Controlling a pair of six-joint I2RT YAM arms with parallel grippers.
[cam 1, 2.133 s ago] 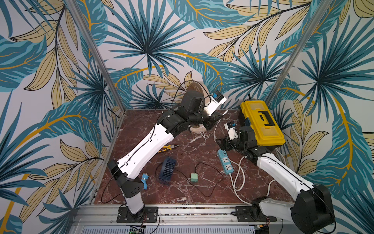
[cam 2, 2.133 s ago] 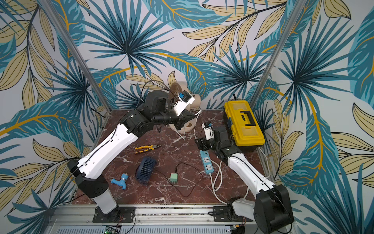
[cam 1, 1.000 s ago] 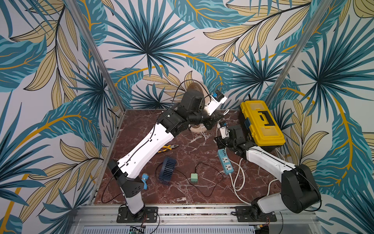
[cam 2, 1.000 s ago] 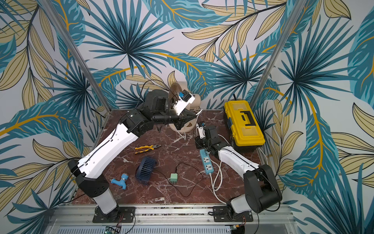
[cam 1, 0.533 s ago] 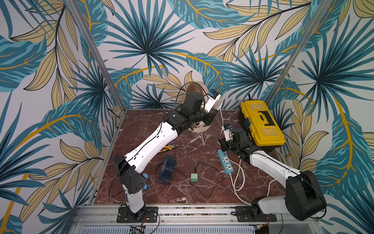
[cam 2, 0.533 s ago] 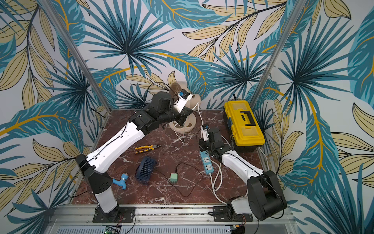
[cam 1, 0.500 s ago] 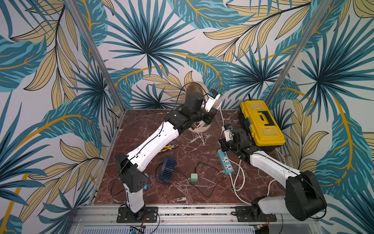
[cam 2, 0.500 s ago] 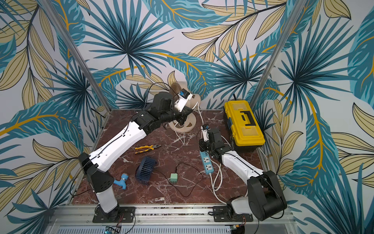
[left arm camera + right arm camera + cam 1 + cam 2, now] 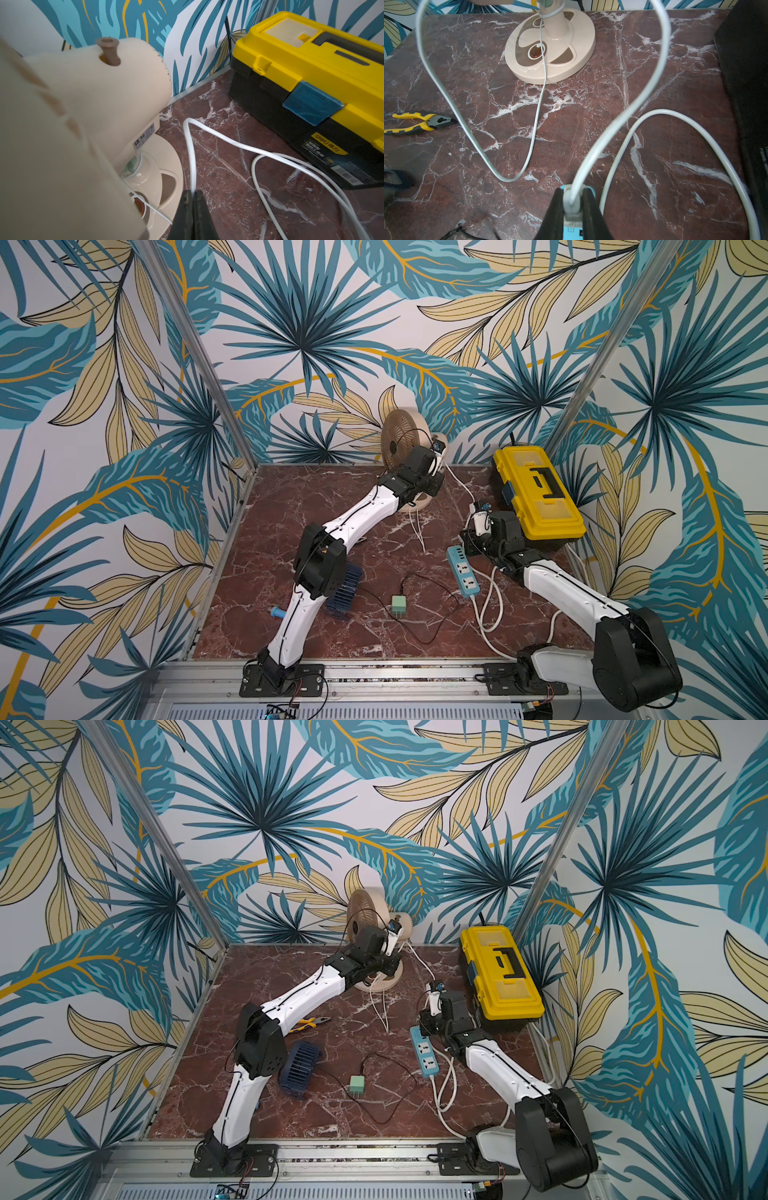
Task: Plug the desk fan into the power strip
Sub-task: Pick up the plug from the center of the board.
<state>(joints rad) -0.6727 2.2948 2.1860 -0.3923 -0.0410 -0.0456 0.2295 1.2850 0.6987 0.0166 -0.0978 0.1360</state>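
Observation:
The beige desk fan (image 9: 401, 439) (image 9: 365, 915) stands at the back wall; its round base (image 9: 550, 47) shows in the right wrist view. My left gripper (image 9: 193, 194) (image 9: 441, 460) is beside the fan's rear housing (image 9: 104, 93), shut on the fan's white cord (image 9: 190, 145). The light-blue power strip (image 9: 462, 576) (image 9: 426, 1052) lies right of centre. My right gripper (image 9: 573, 199) (image 9: 464, 543) is shut on the white plug (image 9: 572, 204), which is held above the strip's far end (image 9: 571, 230). The plug's prongs are hidden.
A yellow toolbox (image 9: 536, 493) stands at the back right, close to my right arm. Yellow pliers (image 9: 309, 1025), a small dark-blue fan (image 9: 345, 589) and a green adapter cube (image 9: 399, 605) with a black cord lie mid-table. The strip's own white cord (image 9: 490, 605) loops at the front right.
My left gripper has come down beside the fan with the cord, and its elbow has swung down and forward. The right gripper has closed on the plug above the strip's far end.

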